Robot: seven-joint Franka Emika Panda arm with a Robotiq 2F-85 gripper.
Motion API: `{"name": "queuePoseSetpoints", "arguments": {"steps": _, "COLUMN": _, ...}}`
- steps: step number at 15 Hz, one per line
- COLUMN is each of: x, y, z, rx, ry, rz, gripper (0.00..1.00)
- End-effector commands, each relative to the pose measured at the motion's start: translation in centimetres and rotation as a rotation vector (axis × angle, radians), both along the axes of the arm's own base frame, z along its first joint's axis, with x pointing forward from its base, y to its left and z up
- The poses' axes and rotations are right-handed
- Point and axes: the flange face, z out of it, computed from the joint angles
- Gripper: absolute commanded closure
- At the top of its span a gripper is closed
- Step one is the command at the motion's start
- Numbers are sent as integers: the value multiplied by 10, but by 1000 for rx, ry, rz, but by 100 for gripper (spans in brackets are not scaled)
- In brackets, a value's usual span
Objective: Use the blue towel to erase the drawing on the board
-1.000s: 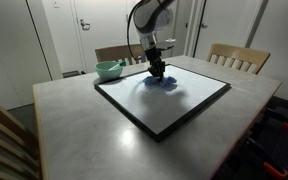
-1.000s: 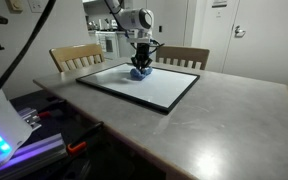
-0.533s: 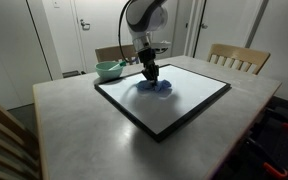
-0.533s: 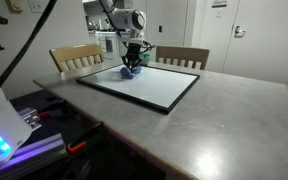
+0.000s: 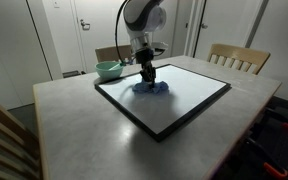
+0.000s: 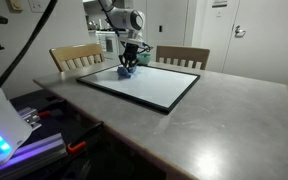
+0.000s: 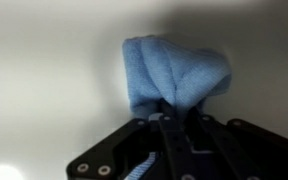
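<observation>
Towel (image 5: 154,88), blue, lies bunched on the white board (image 5: 189,108) in an exterior view, with the gripper (image 5: 147,79) down on it and a green bowl (image 5: 108,69) just beside the board. In an exterior view the towel (image 6: 125,73) sits near the board's far corner. Wrist view: gripper clenched on the towel (image 7: 174,70).

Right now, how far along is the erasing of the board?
Done: the blue towel is pinched in the gripper. In hand: the towel is pressed on the whiteboard, near its far edge. Left: unclear; no drawing marks show on the white surface in either exterior view.
</observation>
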Motion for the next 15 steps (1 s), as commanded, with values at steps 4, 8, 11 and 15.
{"name": "queuePoseSetpoints", "arguments": {"steps": 4, "x": 11, "y": -85, "z": -14, "rx": -116, "ry": -70, "rz": -122, "gripper": 96}}
{"name": "queuePoseSetpoints", "arguments": {"steps": 8, "x": 17, "y": -105, "z": -7, "rx": -174, "ry": -126, "rz": -196, "gripper": 96}}
{"name": "queuePoseSetpoints", "arguments": {"steps": 11, "x": 15, "y": -92, "z": -7, "rx": -162, "ry": -112, "rz": -210, "gripper": 96}}
{"name": "queuePoseSetpoints", "arguments": {"steps": 15, "x": 13, "y": -59, "z": -5, "rx": -130, "ry": -105, "rz": -158, "gripper": 96}}
